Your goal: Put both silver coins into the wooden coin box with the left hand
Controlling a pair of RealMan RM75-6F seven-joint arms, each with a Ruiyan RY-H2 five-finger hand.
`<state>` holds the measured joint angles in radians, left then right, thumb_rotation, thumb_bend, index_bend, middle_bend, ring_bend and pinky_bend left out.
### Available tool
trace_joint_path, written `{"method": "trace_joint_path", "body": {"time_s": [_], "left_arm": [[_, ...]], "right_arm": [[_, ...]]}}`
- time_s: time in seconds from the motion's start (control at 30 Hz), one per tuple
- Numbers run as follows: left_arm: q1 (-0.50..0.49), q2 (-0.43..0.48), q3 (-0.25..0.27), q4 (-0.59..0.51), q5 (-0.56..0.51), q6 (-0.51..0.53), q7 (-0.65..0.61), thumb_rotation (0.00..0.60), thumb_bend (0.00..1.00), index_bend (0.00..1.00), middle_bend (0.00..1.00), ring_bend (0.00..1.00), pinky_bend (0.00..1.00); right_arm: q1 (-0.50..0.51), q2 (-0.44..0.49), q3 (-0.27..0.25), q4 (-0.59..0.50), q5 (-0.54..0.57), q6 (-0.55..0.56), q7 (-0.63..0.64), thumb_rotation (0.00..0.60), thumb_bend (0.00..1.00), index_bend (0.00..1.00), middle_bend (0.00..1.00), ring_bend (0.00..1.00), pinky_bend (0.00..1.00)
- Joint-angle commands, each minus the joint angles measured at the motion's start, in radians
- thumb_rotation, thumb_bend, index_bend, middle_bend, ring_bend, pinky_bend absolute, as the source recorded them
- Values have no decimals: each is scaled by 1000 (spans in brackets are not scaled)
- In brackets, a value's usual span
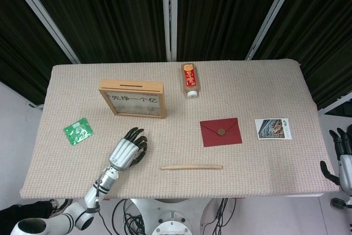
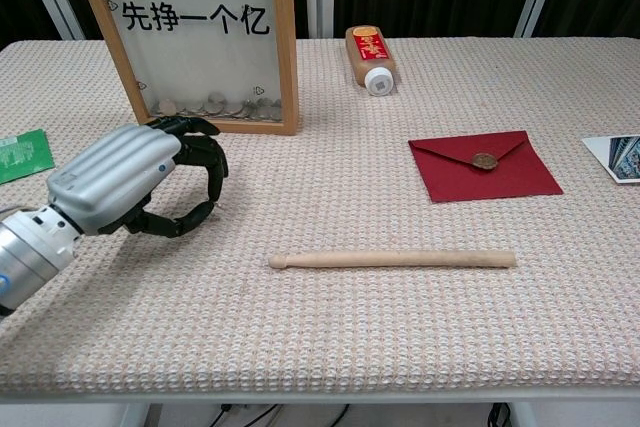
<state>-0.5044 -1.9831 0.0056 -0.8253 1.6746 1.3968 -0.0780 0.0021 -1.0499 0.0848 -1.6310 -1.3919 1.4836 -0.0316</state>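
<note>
The wooden coin box (image 1: 132, 98) stands upright at the back left, slot on top, glass front toward me. Through the glass of the coin box (image 2: 285, 47), several silver coins (image 2: 215, 105) lie at the bottom. My left hand (image 1: 127, 149) hovers just in front of it. In the chest view the left hand (image 2: 130, 179) is curled, thumb and a fingertip (image 2: 208, 207) meeting in a pinch; a coin between them is barely visible. No loose coin shows on the cloth. My right hand (image 1: 344, 155) hangs past the table's right edge, fingers apart and holding nothing.
A wooden stick (image 2: 390, 260) lies crosswise at the front centre. A red envelope (image 2: 485, 167) and a photo card (image 1: 272, 128) lie to the right. A bottle (image 2: 371, 55) lies on its side behind. A green packet (image 1: 77, 131) sits at the far left.
</note>
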Motion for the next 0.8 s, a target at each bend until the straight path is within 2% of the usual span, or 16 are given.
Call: {"method": "trace_joint_path", "body": {"time_s": [0.03,0.1,0.23,0.37,0.47,0.63,0.8], "left_arm": [[5,56,-11,-101,-2,29,2,600,431,606,361,141,170],[9,106,-21,-180,-2,47,18,600,433,606,363,141,170],[21,266,-67,-418,-17,92,71,600,441,609,367,140,169],[35,463,-138,-701,-54,118,135,600,445,624,378,141,174],[35,585,-204,-853,-107,105,193,600,446,630,382,141,179],[9,726,-330,-1003,-237,54,247,600,447,634,382,141,180],[-60,807,-443,-1074,-468,-78,307,600,450,634,381,140,183]], "right_arm": [[0,1,2,-1,0,2,1,600,317,0,0,0,0],[1,3,3,-3,-2,3,1,600,317,0,0,0,0],[4,8,6,-10,-8,7,0,600,317,0,0,0,0],[8,10,10,-16,-11,9,-4,600,317,0,0,0,0],[11,9,10,-23,-16,10,-10,600,317,0,0,0,0],[12,9,10,-33,-26,17,-20,600,317,0,0,0,0],[12,10,13,-37,-22,19,-21,600,318,0,0,0,0]]}}
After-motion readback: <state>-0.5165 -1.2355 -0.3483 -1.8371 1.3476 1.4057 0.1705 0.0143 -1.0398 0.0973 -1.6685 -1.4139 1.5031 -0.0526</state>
